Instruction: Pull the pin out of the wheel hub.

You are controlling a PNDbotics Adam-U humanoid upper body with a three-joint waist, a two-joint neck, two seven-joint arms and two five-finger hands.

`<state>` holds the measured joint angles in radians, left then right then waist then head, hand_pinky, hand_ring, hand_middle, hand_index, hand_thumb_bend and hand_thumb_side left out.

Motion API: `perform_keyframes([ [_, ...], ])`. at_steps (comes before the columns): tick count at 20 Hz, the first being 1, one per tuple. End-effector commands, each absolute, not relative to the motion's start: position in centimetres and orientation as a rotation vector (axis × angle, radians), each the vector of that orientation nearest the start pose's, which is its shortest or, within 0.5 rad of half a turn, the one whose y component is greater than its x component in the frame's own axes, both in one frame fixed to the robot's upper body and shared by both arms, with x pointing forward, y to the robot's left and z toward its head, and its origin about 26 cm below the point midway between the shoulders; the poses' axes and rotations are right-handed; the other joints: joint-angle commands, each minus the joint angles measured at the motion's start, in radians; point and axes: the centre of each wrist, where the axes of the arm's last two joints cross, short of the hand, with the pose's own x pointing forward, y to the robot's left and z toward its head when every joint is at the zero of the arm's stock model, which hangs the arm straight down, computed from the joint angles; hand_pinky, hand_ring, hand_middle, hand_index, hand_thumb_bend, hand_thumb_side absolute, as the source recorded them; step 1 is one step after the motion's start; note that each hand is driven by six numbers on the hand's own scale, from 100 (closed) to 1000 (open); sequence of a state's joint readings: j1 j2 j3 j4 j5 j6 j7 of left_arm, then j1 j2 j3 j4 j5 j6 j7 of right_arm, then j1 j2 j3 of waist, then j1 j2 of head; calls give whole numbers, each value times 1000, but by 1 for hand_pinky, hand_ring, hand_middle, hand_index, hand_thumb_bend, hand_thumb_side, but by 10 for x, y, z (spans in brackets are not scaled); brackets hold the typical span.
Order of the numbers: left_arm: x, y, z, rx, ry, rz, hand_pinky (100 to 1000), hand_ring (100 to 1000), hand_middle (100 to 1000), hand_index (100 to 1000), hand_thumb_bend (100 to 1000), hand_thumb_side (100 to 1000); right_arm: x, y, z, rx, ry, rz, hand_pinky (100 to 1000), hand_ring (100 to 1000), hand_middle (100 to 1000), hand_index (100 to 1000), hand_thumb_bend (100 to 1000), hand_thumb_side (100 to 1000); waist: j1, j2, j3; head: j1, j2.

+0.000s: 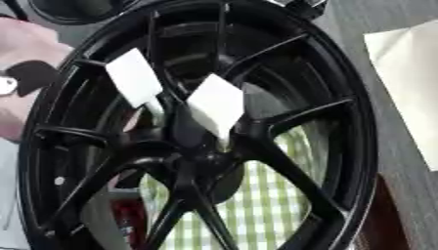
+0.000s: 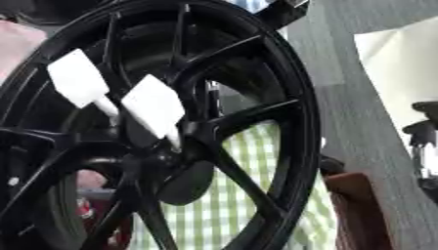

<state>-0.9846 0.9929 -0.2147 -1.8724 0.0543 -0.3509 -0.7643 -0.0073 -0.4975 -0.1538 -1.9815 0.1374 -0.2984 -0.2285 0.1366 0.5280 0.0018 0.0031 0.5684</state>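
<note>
A black spoked wheel rim [image 1: 359, 146] stands tilted and fills most of both views. Two white flat tabs stick out near its hub [image 1: 201, 156]. One white tab [image 1: 134, 77] is upper left, the other white tab [image 1: 215, 103] is closer to the centre. Each sits on a thin pale stem that runs toward the hub. Nothing touches either tab. At the far right edge of the right eye view, black and silver parts of my right hand [image 2: 422, 139] show, well away from the rim. The tip of my left hand is seen at the left edge of the left eye view.
A green-and-white checked cloth [image 1: 273, 195] shows through the spokes. A white sheet [image 1: 410, 73] lies on the grey table [image 2: 359, 97] to the right. A brown block [image 2: 355, 210] sits lower right. A pink surface lies behind the rim's left side.
</note>
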Motion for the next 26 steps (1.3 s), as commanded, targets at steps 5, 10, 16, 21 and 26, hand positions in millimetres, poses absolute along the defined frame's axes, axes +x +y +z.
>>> perform_keyframes([
  [5,295,249,429,-573,1923,2406,863,802,766,852,373,321,257,-350,161,-676,-2331,370,876,583,714,764,100,580,-26,-288,-6,15,-8],
  [10,303,237,430,-535,1883,2416,854,802,772,863,369,324,257,-350,160,-677,-2330,378,876,583,714,764,100,579,-30,-284,-16,14,-10],
  [16,314,223,427,-513,1818,2440,853,805,787,863,377,336,257,-349,160,-674,-2332,388,875,583,714,763,100,578,-30,-279,-24,4,-9],
  [21,324,219,420,-520,1770,2475,858,810,792,856,410,351,258,-349,160,-672,-2333,391,875,583,714,764,100,578,-28,-277,-31,4,-8],
  [26,333,220,411,-550,1714,2520,862,809,782,844,440,365,258,-349,161,-669,-2335,392,875,583,714,764,100,579,-24,-275,-35,5,-7],
])
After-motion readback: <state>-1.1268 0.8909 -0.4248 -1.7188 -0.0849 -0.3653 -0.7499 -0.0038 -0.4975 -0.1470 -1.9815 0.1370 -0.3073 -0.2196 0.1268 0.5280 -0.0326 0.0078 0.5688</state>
